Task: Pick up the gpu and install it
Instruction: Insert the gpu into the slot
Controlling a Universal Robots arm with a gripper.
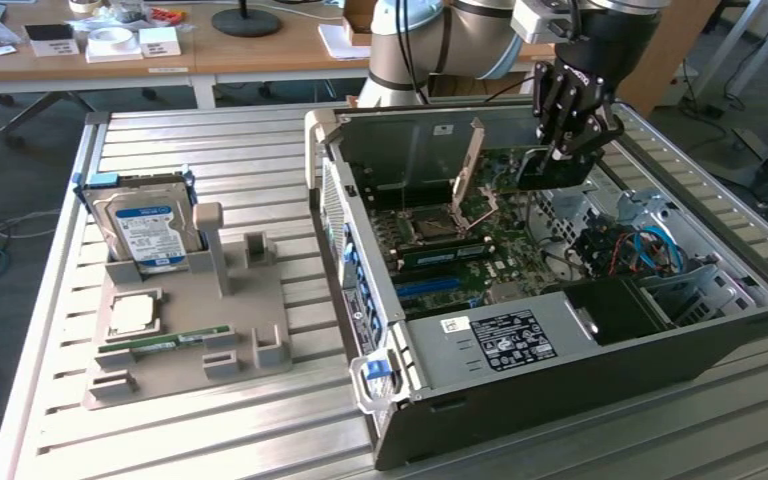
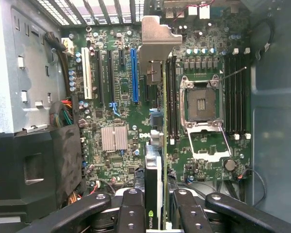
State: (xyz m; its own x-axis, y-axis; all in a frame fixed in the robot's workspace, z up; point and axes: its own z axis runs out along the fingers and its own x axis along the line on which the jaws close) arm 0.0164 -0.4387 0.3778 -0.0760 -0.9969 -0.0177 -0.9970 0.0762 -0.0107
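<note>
As I log it from the console: gripper point(image 1: 574, 140), fingers closed on the gpu point(image 1: 552, 170), card held edge-on inside the open computer case point(image 1: 558, 350), hanging above the motherboard point(image 2: 121, 97); in the wrist view its pale bracket point(image 2: 155, 39) sits between the blue slot point(image 2: 134, 75) and the CPU socket point(image 2: 203, 104); hard drive point(image 1: 144, 225) upright in the grey holder point(image 1: 211, 330), well apart from the case

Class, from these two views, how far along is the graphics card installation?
Done: the thin dark gpu card with its pale metal bracket is picked up. In hand: the gripper is shut on it, over the green motherboard in the open black computer case. Left: seating it; the long blue slot stands empty.
</note>
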